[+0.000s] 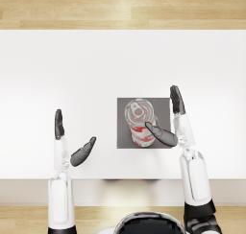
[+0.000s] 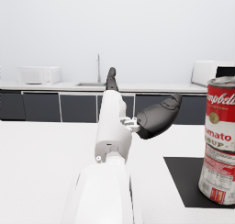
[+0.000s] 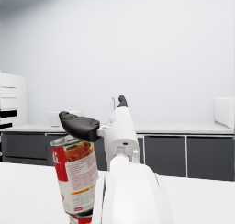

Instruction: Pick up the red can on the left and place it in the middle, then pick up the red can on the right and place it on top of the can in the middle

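Head view, looking down: my two red-and-white labelled soup cans with silver pull-tab lids stand stacked, one on the other, on the dark grey square mat (image 1: 126, 132) near the middle of the white tabletop (image 1: 72, 65). Only the upper can (image 1: 139, 114) shows its lid from above; the lower can (image 1: 142, 138) peeks out beneath it.

My right hand (image 1: 170, 120) sits just beside the stack on its right. Its fingers (image 1: 177, 99) point straight away from me and its thumb (image 1: 161, 134) reaches in towards the upper can, very close to it, though I cannot tell whether it touches. The hand is spread wide and holds nothing. From the right wrist view, the same right hand (image 3: 98, 122) shows its thumb stretched out over the top rim of the upper can (image 3: 75, 177), which looks slightly tilted there.

My left hand (image 1: 72, 142) hangs well apart from the mat, over bare table on the left, fingers straight and thumb angled out, wide and empty. In the left wrist view, that left hand (image 2: 142, 108) is seen with the stacked cans off to one side on the mat (image 2: 183, 177), the upper can (image 2: 221, 115) resting squarely on the lower can (image 2: 218, 175).
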### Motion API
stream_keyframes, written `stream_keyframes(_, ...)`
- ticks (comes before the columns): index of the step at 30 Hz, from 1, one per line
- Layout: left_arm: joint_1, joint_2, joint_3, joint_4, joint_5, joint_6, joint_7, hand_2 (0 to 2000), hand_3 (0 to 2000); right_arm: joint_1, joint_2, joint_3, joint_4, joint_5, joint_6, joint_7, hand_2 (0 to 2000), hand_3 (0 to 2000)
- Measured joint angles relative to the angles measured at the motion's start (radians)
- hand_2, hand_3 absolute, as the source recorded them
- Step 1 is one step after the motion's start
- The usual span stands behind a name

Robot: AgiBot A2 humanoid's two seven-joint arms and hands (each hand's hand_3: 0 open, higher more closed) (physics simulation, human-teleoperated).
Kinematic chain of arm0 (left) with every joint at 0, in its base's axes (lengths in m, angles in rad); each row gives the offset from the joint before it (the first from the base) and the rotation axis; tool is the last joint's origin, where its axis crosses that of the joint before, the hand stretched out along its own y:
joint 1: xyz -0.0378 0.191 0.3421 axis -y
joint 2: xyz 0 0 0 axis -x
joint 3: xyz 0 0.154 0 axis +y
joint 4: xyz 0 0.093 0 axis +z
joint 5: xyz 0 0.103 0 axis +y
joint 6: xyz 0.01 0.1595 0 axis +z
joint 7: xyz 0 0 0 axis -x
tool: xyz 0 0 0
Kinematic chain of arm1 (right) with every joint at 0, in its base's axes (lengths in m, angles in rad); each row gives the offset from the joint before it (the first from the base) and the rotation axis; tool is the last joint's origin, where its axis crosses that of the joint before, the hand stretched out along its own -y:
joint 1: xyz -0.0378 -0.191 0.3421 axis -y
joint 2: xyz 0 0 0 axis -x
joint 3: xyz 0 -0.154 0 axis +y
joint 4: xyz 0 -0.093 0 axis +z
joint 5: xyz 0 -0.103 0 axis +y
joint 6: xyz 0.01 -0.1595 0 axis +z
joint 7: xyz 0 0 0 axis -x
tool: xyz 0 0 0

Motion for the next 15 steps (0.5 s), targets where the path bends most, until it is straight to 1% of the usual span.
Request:
stream_keyframes(5, 0.021, 0.0, -0.032, -0.02, 0.0, 0.0, 0.0, 0, 0, 0.024, -0.012, -0.063, 0.071, 0.0, -0.001, 0.0, 0, 0)
stream_keyframes(10, 0.054, -0.01, -0.091, -0.049, 0.0, 0.0, 0.0, 0, 0, 0.04, -0.012, -0.192, 0.154, 0.0, -0.002, 0.0, 0, 0)
stream_keyframes(11, 0.063, -0.014, -0.102, -0.051, 0.0, 0.0, 0.0, 0, 0, 0.037, -0.012, -0.217, 0.162, 0.0, -0.002, 0.027, 0, 0)
stream_keyframes(12, 0.071, -0.017, -0.111, -0.051, 0.0, 0.0, 0.0, 0, 0, 0.033, -0.013, -0.241, 0.168, 0.0, -0.002, 0.118, 0, 0)
stream_keyframes(13, 0.076, -0.019, -0.123, -0.051, 0.0, 0.0, 0.0, 0, 0, 0.026, -0.014, -0.264, 0.173, 0.0, -0.002, 0.183, 0, 0)
stream_keyframes(14, 0.08, -0.021, -0.133, -0.049, 0.0, 0.0, 0.0, 0, 0, 0.02, -0.015, -0.285, 0.177, -0.001, -0.002, 0.23, 0, 0)
stream_keyframes(15, 0.083, -0.022, -0.142, -0.046, 0.0, 0.0, 0.0, 0, 0, 0.015, -0.016, -0.299, 0.179, -0.001, -0.002, 0.264, 0, 0)
